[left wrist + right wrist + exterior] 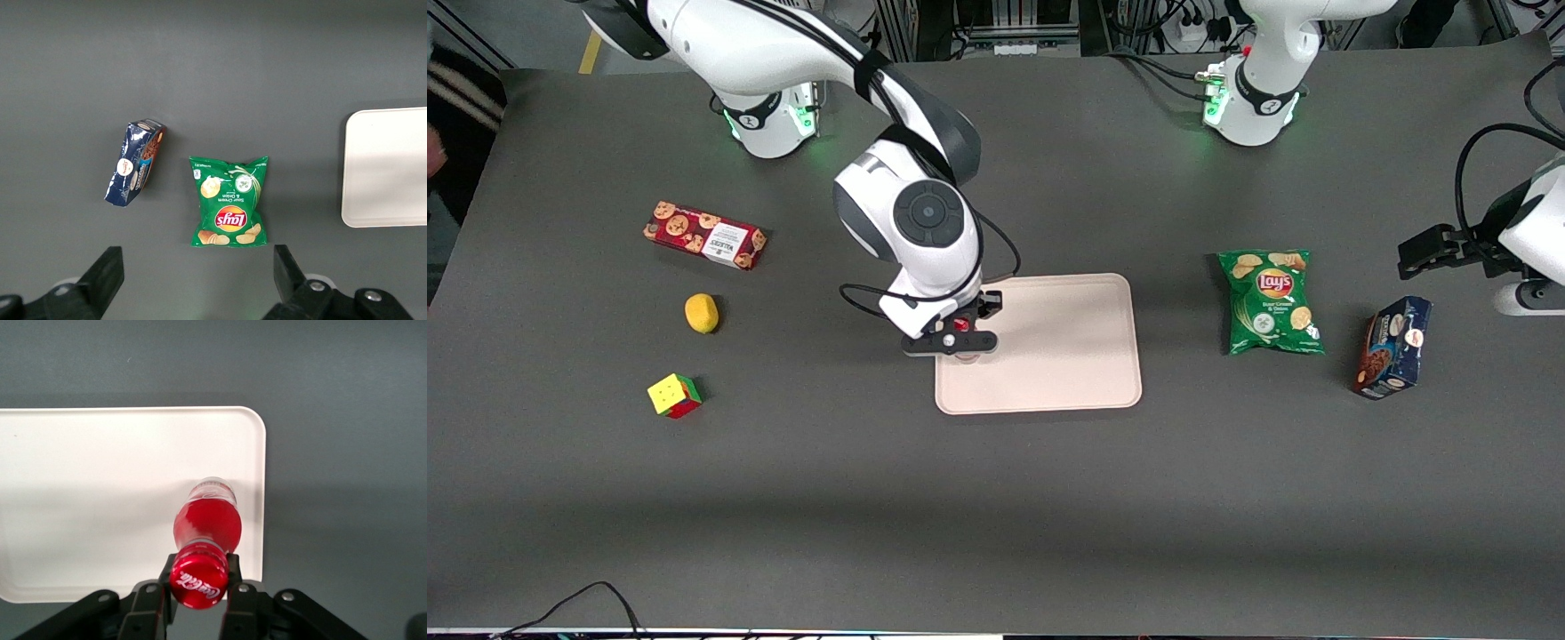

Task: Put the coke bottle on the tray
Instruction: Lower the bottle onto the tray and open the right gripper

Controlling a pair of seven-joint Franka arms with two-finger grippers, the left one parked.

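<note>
In the right wrist view the coke bottle point(207, 527) stands upright, its red cap point(199, 577) with white script facing the camera. My right gripper point(199, 570) is shut on the bottle's neck just under the cap. The bottle's base sits over the pale beige tray point(100, 493), close to the tray's rim. In the front view the gripper point(958, 333) hangs over the tray point(1067, 347) at the edge toward the working arm's end, and only a small red bit of the bottle point(961, 325) shows under the wrist.
Toward the working arm's end lie a red cookie box point(704, 235), a yellow lemon point(702, 313) and a colour cube point(674, 395). Toward the parked arm's end lie a green Lay's chip bag point(1270, 300) and a dark blue cookie box point(1394, 347).
</note>
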